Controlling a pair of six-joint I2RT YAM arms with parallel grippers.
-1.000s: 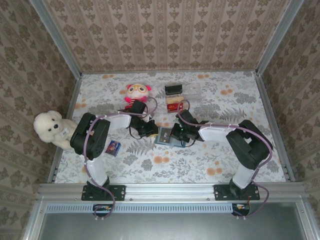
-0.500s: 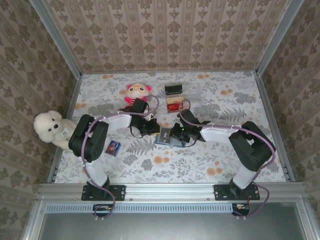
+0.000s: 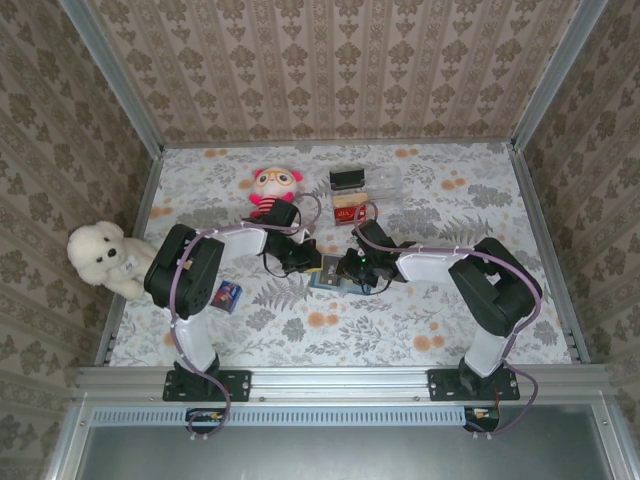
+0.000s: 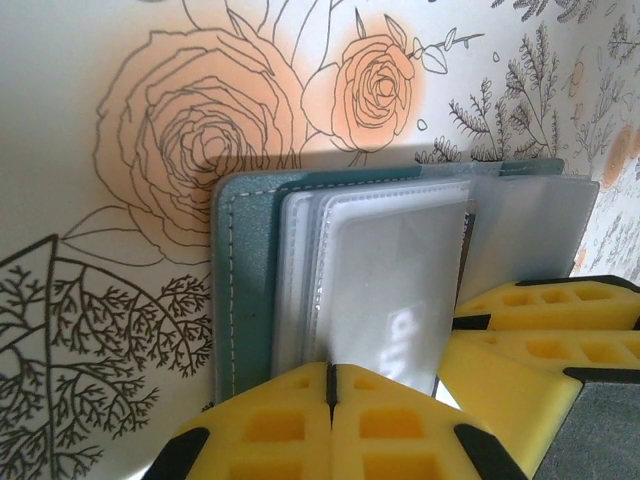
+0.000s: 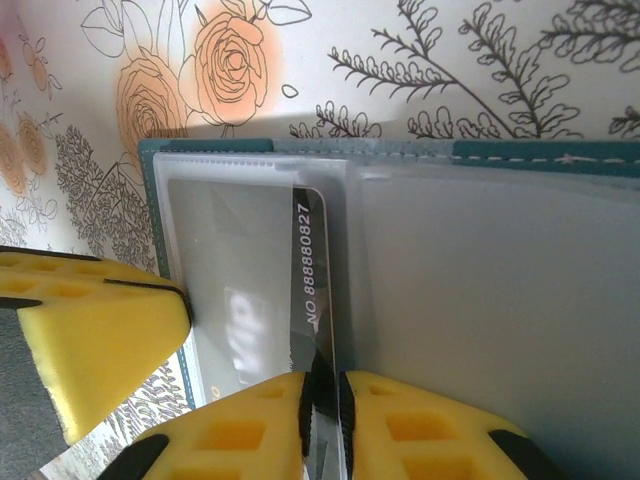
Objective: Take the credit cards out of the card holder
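The teal card holder (image 3: pixel 328 276) lies open on the floral table between my two grippers. Its teal cover (image 4: pixel 245 280) carries clear sleeves. My left gripper (image 4: pixel 331 368) is shut on the edge of one clear sleeve (image 4: pixel 390 280); from above it (image 3: pixel 305 262) sits at the holder's left side. A dark credit card (image 5: pixel 308 260) printed "NO 888880827" stands on edge, part way out of a sleeve. My right gripper (image 5: pixel 325 378) straddles that card's near edge, jaws a narrow gap apart. From above, the right gripper (image 3: pixel 350 270) is at the holder's right side.
A clear tray (image 3: pixel 385 185) at the back holds a red card (image 3: pixel 347 212) and a black block (image 3: pixel 346 179). A pink doll (image 3: pixel 275 185), a white plush dog (image 3: pixel 100 258) and a small blue box (image 3: pixel 228 295) sit to the left.
The right jaws have parted slightly around the card's edge. The left jaws have closed fully on the sleeve. Both arms have hardly shifted.
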